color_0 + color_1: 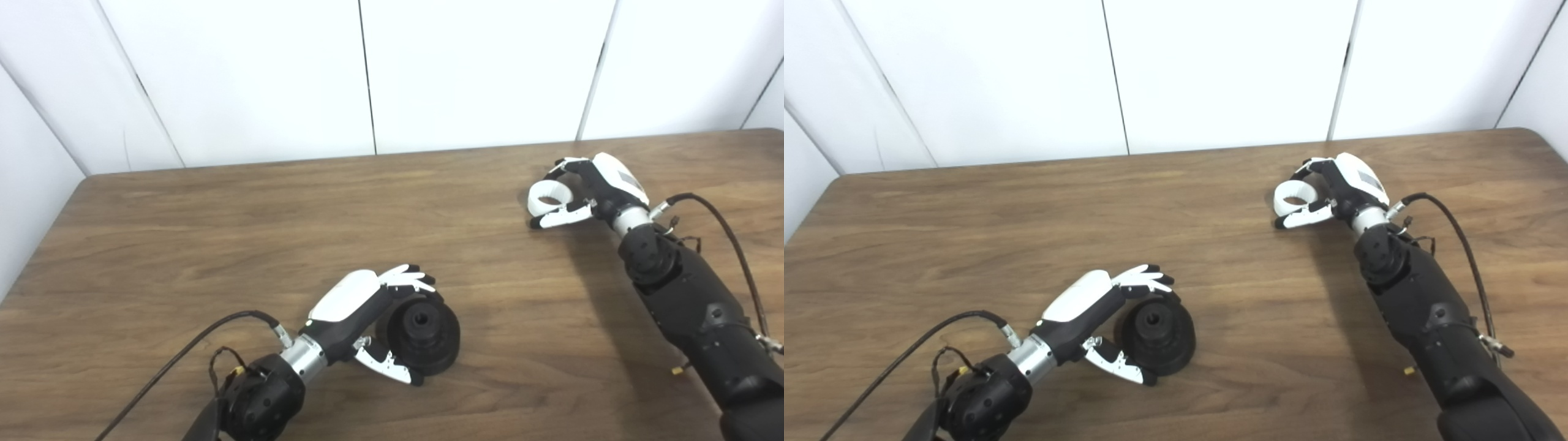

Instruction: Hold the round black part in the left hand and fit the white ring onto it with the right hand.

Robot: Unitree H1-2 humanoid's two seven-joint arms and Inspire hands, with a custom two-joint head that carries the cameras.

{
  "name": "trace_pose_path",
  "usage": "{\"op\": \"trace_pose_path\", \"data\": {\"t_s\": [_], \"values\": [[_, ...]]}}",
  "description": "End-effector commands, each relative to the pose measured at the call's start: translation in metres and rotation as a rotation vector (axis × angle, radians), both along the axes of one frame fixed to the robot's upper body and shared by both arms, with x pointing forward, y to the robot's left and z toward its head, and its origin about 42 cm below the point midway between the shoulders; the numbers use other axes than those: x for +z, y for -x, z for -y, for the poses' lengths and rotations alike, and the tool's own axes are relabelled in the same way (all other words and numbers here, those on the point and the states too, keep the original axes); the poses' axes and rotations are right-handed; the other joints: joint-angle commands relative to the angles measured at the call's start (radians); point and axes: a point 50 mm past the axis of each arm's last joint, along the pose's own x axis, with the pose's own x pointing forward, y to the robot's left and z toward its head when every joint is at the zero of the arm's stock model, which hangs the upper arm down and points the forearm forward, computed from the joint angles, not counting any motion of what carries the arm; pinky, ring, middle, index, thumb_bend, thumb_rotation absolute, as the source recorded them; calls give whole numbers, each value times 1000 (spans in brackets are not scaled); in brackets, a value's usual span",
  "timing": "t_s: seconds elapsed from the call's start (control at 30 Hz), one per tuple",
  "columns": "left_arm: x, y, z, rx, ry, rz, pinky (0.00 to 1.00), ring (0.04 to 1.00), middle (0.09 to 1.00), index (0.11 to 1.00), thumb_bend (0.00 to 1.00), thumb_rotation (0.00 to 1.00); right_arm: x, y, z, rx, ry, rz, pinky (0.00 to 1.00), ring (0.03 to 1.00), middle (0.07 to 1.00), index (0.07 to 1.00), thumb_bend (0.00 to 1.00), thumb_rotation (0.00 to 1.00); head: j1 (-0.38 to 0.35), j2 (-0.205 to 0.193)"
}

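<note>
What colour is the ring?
White. The ring sits in the right hand, clearest in the left eye view.

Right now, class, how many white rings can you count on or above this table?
1. The white ring sits at the far right of the table, held between the right hand fingers and thumb. None shows near the round black part.
</note>
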Motion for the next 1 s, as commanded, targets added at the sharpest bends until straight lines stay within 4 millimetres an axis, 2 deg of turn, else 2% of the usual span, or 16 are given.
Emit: {"op": "trace_pose_path", "data": {"t_s": [0.0, 0.03, 0.07, 0.13, 0.63, 0.97], "values": [[-14, 4, -9, 18, -80, -49, 878, 965, 885, 493, 523, 76, 32, -15, -5, 17, -7, 111, 910, 931, 853, 589, 862, 192, 0, 0], [-14, 4, -9, 19, -79, -51, 881, 965, 885, 493, 523, 75, 31, -15, -5, 15, -10, 113, 910, 930, 852, 541, 697, 169, 0, 0], [-14, 4, -9, 19, -78, -51, 883, 965, 885, 493, 523, 75, 31, -15, -5, 15, -12, 114, 911, 930, 851, 517, 613, 157, 0, 0], [-14, 4, -8, 19, -78, -51, 884, 965, 885, 493, 523, 75, 30, -15, -4, 13, -19, 119, 912, 929, 850, 497, 544, 147, 0, 0], [-12, 0, -3, 26, -57, -56, 885, 975, 887, 493, 523, 77, 24, -10, 3, 13, -50, 146, 871, 907, 827, 489, 524, 138, 19, -5], [-14, 0, -3, 26, -74, -35, 901, 971, 884, 493, 523, 77, 38, 6, -5, 59, -109, 166, 853, 902, 825, 489, 525, 140, 30, -10]]}}
